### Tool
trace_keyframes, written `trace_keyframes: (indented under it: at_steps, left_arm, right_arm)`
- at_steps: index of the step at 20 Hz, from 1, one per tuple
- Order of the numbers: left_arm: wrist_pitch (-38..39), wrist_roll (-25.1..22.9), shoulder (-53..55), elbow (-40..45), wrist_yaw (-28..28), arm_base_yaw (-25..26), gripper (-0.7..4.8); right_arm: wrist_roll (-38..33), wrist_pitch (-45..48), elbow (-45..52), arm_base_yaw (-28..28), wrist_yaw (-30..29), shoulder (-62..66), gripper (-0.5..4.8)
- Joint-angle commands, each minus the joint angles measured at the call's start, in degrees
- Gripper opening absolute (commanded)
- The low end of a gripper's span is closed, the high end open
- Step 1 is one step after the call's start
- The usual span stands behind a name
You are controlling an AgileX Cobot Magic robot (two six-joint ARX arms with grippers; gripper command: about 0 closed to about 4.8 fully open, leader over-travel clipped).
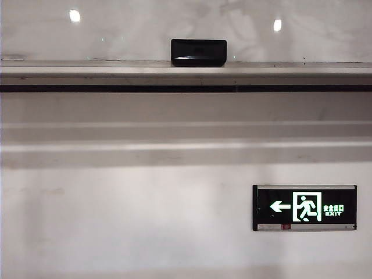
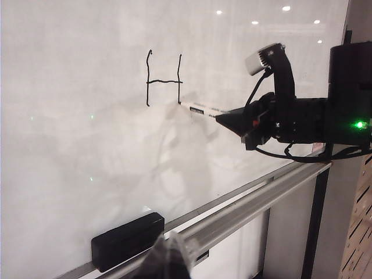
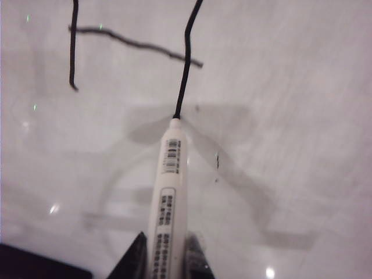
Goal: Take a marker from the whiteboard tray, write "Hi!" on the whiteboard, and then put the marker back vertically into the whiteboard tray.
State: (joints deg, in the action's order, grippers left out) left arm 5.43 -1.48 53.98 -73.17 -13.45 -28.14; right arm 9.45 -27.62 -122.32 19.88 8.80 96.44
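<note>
Right wrist view shows the right pincer [image 3: 165, 256] clamped on the white-barrelled marker [image 3: 168, 192], gripped low on the barrel so the tip pokes well ahead and presses the glossy white whiteboard [image 3: 302, 116] at the foot of the black letter H [image 2: 163, 78]; only "H" is written. Far below that pincer runs the long grey metal whiteboard tray [image 2: 244, 206], carrying the black rectangular eraser block [image 2: 128, 240]. The left pincer [image 2: 168, 258] hangs well above the eraser block; apart or together, I cannot tell.
</note>
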Motion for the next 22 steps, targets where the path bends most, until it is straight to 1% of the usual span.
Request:
trace_keyframes:
  at_steps: [1,3,6,9,11,14,22]
  left_arm:
    - [0.1,0.0,-0.2,-0.3,-0.3,0.0,-0.06]
    - [0.1,0.0,-0.2,-0.3,-0.3,0.0,-0.06]
    - [0.1,0.0,-0.3,-0.3,-0.3,0.0,-0.06]
    - [0.1,0.0,-0.3,-0.3,-0.3,0.0,-0.06]
    - [0.1,0.0,-0.4,-0.3,-0.3,0.0,-0.05]
    - [0.1,0.0,-0.3,-0.3,-0.3,0.0,-0.05]
    - [0.1,0.0,-0.3,-0.3,-0.3,0.0,-0.06]
  right_arm:
    - [-0.4,0.6,-0.2,-0.1,0.5,-0.7,-0.01]
    - [-0.4,0.9,-0.2,-0.1,1.0,-2.5,-0.01]
    - [0.1,2.3,-0.2,-0.1,3.2,-4.4,-0.01]
    - [0.4,5.6,-0.2,-2.5,1.3,-4.3,-0.01]
    - [0.4,6.1,-0.2,-2.6,1.2,-3.9,-0.01]
    - [0.9,7.0,-0.1,-2.6,-2.4,-3.5,-0.01]
    - [1.2,9.6,-0.2,-2.6,-2.3,-2.0,-0.01]
